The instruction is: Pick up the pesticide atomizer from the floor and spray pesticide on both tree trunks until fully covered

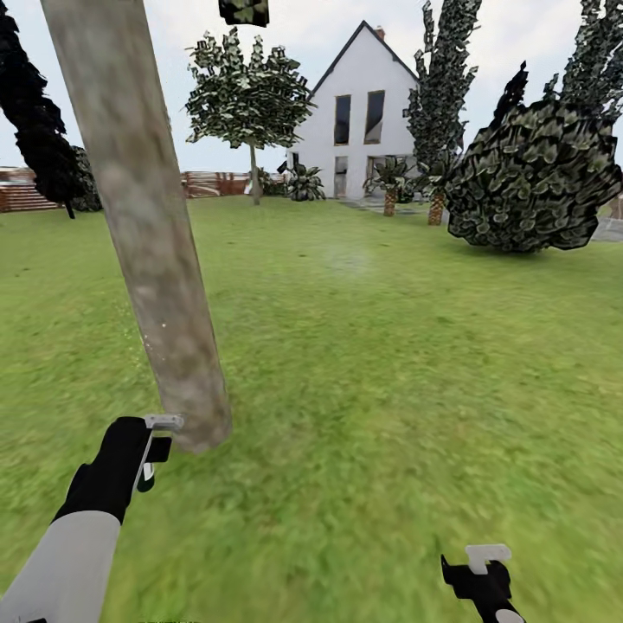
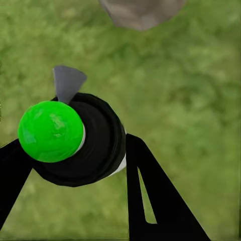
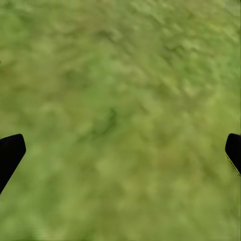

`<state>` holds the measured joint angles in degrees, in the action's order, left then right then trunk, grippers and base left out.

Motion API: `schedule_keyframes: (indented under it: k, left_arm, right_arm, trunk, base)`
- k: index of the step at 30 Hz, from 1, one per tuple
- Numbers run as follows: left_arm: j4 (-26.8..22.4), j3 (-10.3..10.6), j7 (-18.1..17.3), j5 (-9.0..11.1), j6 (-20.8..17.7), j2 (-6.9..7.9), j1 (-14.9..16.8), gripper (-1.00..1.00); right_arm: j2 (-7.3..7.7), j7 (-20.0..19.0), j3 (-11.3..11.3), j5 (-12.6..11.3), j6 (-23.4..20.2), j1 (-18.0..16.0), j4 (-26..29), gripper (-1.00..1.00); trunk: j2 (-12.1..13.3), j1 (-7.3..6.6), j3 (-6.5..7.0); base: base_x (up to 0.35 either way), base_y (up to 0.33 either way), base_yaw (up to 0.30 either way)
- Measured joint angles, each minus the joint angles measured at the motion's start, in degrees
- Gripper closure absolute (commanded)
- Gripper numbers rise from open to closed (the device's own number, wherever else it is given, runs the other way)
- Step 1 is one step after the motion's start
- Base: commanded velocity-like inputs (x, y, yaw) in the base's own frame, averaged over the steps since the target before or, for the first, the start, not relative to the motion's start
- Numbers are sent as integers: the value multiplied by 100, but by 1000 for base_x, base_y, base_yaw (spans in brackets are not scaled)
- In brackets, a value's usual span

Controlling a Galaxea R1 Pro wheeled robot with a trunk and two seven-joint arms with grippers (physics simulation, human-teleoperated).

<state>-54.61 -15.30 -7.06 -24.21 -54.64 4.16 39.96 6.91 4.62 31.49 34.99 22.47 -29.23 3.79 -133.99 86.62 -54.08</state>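
Green-capped atomizer [image 2: 70,138] fills the left wrist view, clamped between the left gripper [image 2: 75,165] fingers [image 2: 150,196], grey nozzle tip pointing off its side; head view shows just a sliver of it [image 1: 149,472] in that gripper [image 1: 156,450], low beside the base of the near tree trunk [image 1: 147,234]. Trunk base [image 2: 140,11] also seen from the left wrist. Right gripper [image 3: 120,150] spread wide, holding nothing, over lawn [image 3: 120,100]; head view places it [image 1: 484,571] near the bottom edge. Second tree [image 1: 249,99], fence [image 1: 212,183], white house [image 1: 359,117] behind

several trunks [image 1: 147,234], one house [image 1: 359,112], two grippers [image 1: 154,450] [image 1: 484,567]
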Motion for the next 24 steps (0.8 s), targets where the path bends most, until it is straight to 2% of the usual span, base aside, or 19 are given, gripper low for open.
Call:
schedule_keyframes:
  k: [7, 17, 24]
  left_arm:
    - [-9, 7, -9, 8, -2, -9, 1, 100]
    - [6, 9, -11, -7, 87, -2, 0, 100]
    - [9, 9, -9, -2, 138, -9, -3, 100]
  right_arm:
    - [2, 0, 0, 0, 0, 0, 0, -100]
    - [-4, -7, 0, 0, 0, 1, 1, -100]
    - [-9, -6, 1, 0, 0, 0, 0, -100]
  trunk:
    - [0, -1, 0]
    - [0, -2, 0]
    - [0, -2, 0]
  base:
    - [141, -264, 251]
    - [218, -211, 30]
    - [241, -185, 256]
